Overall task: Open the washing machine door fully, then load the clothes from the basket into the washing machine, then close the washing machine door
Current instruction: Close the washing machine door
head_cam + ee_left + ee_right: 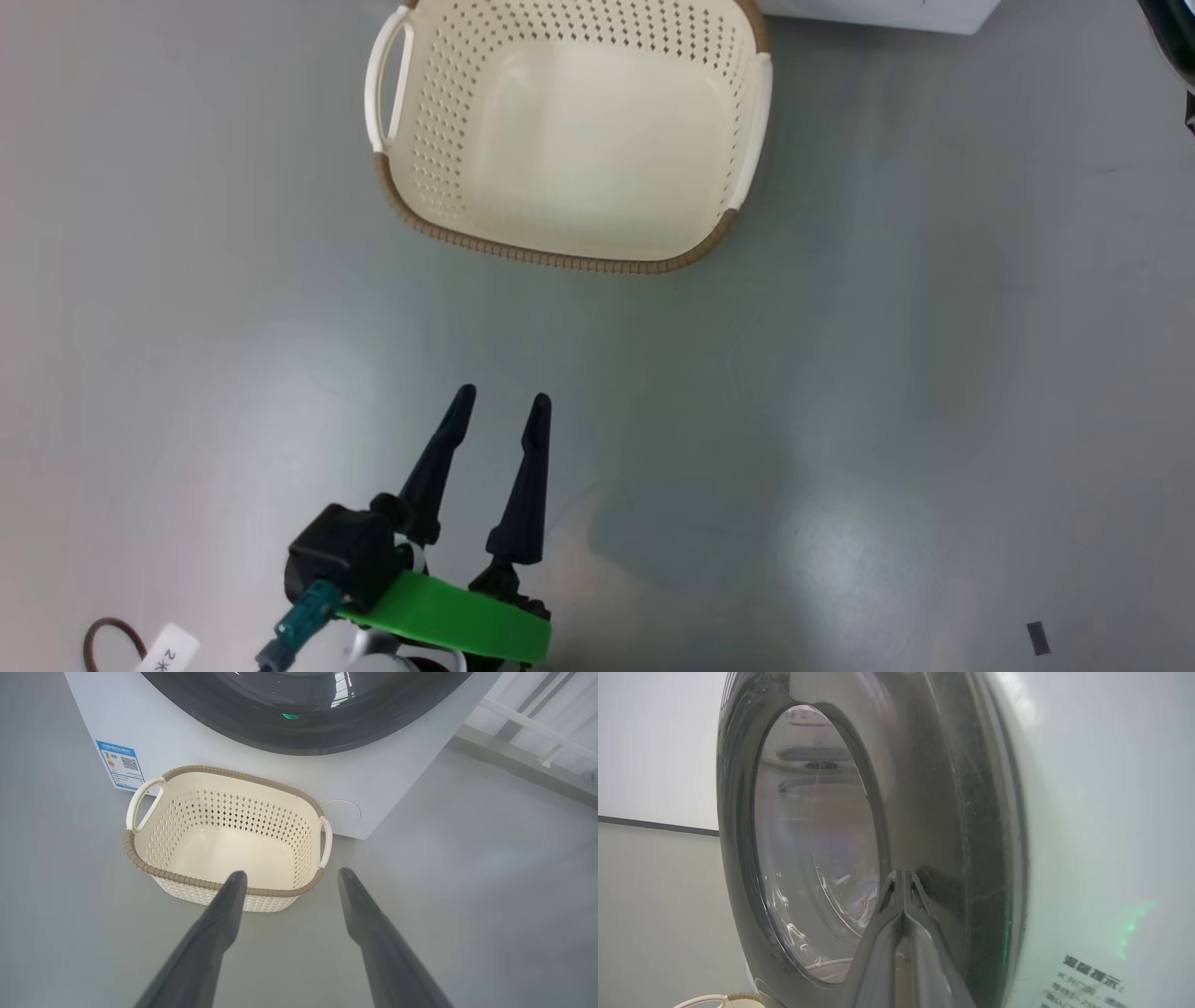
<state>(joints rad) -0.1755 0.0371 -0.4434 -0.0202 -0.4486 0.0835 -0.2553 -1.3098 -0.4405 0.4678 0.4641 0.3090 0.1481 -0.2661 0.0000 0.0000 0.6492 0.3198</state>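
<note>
A bare grey floor (934, 420) in front of a white front-loader. At far left, the left gripper (502, 396) hangs over the floor with its jaws spread wide and nothing between them, well short of the basket (569, 159). The basket stands emptied just before the washing machine (397, 765), near its blue label (119, 764).

Further right, the washing machine door (934, 788) looks flush, or very nearly so, against the white front. The right gripper (903, 873) has its jaws pressed together, tips on or just off the glossy black rim. A pale blur low behind the glass window (812, 812) may be the clothes (865, 901) (too hazy to be sure).

With the basket bare, loading looks finished and closing the door appears to be the step in hand. It likely calls for a steady, square push on the rim rather than the glass, carried through until the latch catches. The tips should be kept from skating across the slick surface.

Counted: one basket with two white handles (387, 84), one machine, one door, one label, two grippers.
</note>
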